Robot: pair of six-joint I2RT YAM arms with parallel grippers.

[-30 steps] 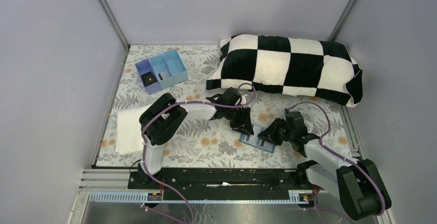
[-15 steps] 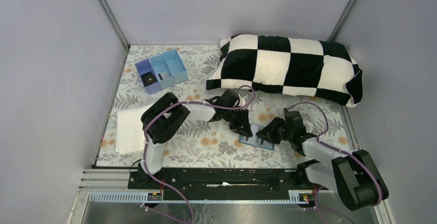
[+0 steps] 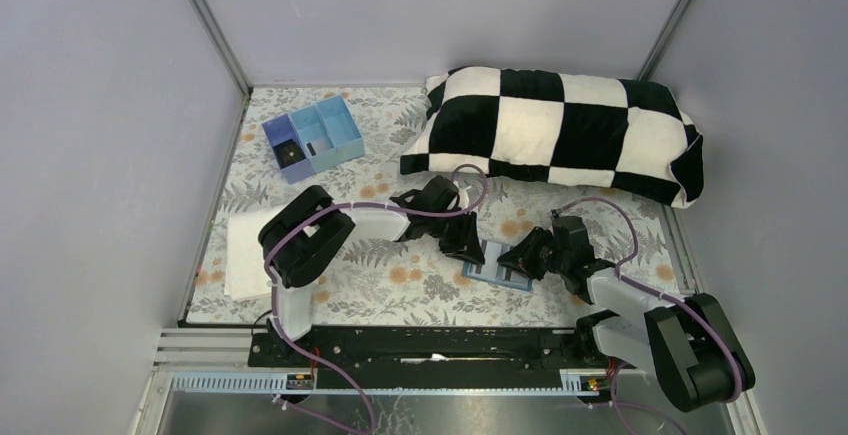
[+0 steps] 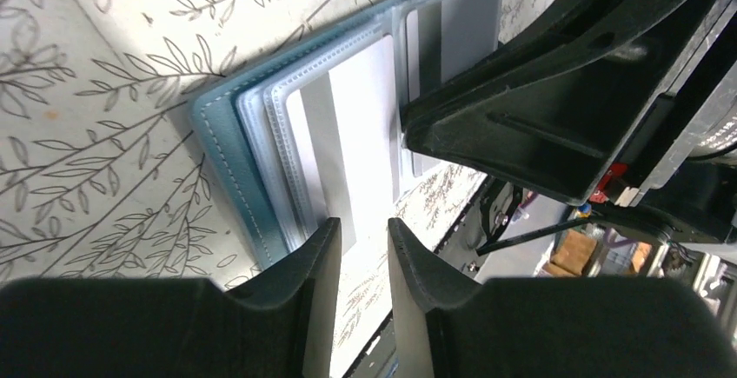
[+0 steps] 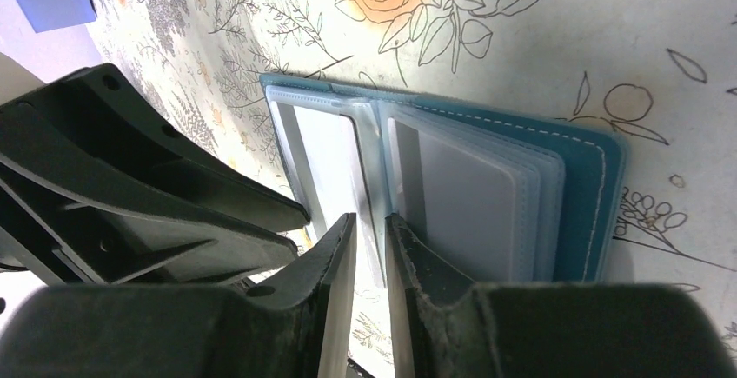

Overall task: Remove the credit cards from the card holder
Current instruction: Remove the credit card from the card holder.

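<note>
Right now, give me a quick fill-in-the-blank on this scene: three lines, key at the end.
1. The card holder lies ___ on the tablecloth.
2. The pillow behind it is checked black and ___.
3. The compartment tray sits in the tablecloth's far-___ corner.

Missing words: open; white; left.

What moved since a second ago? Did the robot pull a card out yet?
The left arm's elbow swung left, toward the near edge, and the left gripper slid slightly left over the card holder. The right gripper barely shifted. No card looks out yet. The holder, pillow and tray stayed put.
</note>
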